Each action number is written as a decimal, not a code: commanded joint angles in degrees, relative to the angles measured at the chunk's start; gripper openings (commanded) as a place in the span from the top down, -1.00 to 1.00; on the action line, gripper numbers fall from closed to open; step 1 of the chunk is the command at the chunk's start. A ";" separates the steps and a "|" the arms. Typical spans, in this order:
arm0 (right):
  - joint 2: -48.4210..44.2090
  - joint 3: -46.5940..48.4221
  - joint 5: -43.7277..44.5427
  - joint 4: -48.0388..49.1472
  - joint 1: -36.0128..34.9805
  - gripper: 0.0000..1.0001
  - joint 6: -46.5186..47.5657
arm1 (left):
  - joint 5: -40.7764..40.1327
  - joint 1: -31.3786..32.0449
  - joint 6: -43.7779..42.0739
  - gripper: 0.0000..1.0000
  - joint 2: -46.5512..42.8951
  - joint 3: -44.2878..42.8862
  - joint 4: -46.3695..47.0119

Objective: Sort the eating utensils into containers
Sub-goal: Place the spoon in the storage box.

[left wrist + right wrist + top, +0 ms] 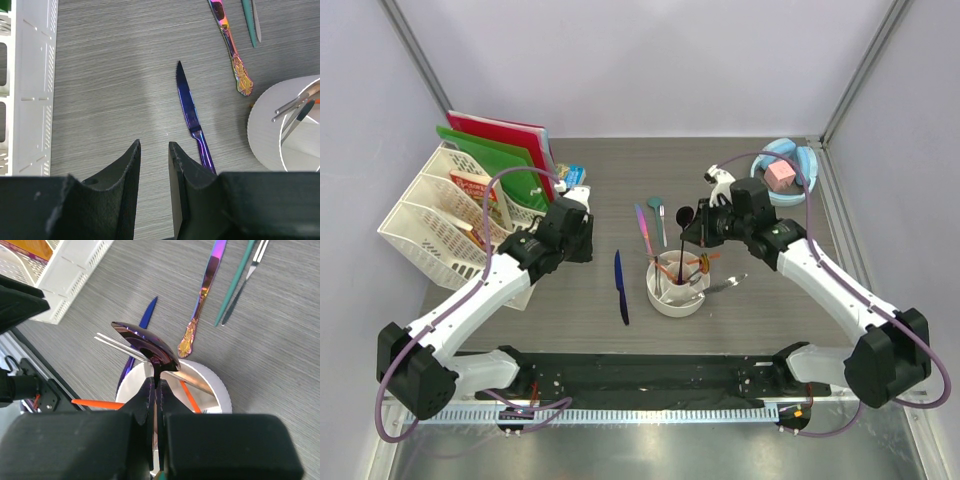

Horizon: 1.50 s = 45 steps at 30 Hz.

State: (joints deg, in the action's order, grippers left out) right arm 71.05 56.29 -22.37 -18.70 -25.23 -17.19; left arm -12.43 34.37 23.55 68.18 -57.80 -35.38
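Note:
My right gripper is shut on the handle of a dark purple spoon, holding it upright over the white round cup. The spoon and cup also show from above; the cup holds orange chopsticks and silver pieces. A dark blue knife lies on the table just ahead and right of my open, empty left gripper. An iridescent piece and a teal piece lie beyond the cup.
A white lattice file rack with red and green folders stands at the left, its edge in the left wrist view. A light blue bowl with a pink cube sits at the back right. A silver piece sticks out over the right rim of the cup.

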 commanded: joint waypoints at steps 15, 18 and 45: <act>-6.54 -10.41 9.89 9.29 -5.18 0.98 1.90 | -1.55 -0.18 -1.05 0.41 -0.59 -0.21 2.51; -5.92 -10.24 8.05 9.38 -5.35 0.94 2.34 | -1.99 -0.18 -1.40 0.41 -1.03 -0.21 2.15; -0.31 3.29 9.54 -5.54 -5.35 0.37 8.92 | -2.52 -0.18 -1.14 0.41 -0.16 2.51 7.33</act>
State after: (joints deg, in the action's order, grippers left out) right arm 68.51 53.28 -12.01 -19.33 -30.26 -11.79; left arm -13.52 34.37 23.09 68.18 -56.14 -32.58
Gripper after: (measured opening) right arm 0.310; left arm 0.294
